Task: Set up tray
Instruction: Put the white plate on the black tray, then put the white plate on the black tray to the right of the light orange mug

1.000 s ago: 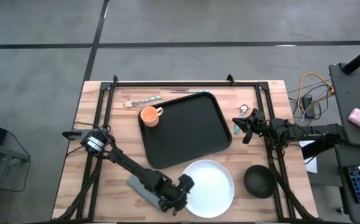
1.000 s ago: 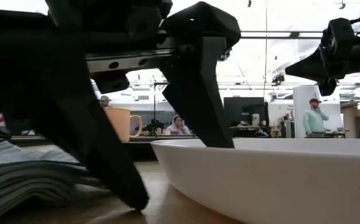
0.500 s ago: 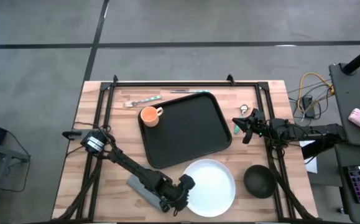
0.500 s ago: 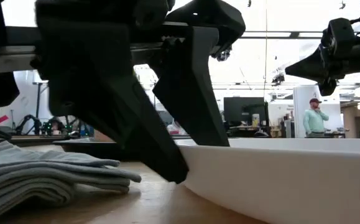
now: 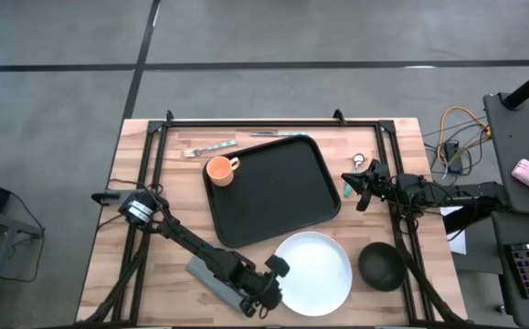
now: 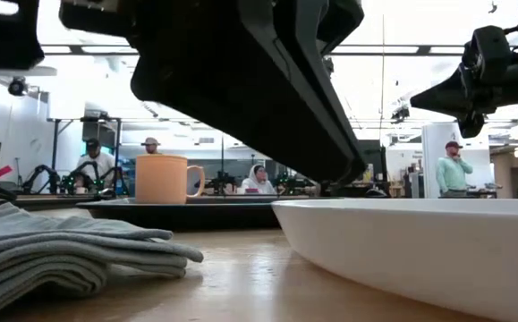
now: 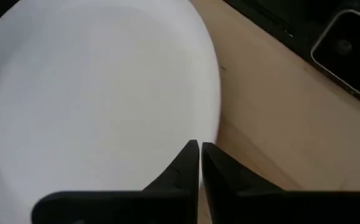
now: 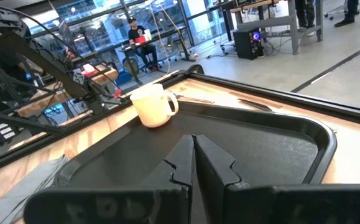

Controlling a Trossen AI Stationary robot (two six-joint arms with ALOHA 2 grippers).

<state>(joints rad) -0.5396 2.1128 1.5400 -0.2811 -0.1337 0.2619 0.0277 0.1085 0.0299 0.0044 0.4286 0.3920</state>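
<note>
High view, left end effector (image 5: 274,279) closed (seemingly on plate (image 5: 323,274) rim), tray (image 5: 269,187) near.

Grey floor (image 5: 273,37), ceiling lights (image 6: 80,49), desks, seated people (image 6: 259,179), monitors (image 6: 352,161)

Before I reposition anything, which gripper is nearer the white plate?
Left. The left gripper sits at the white plate's rim, jaws shut. The right gripper hangs beyond the tray's right edge.
</note>
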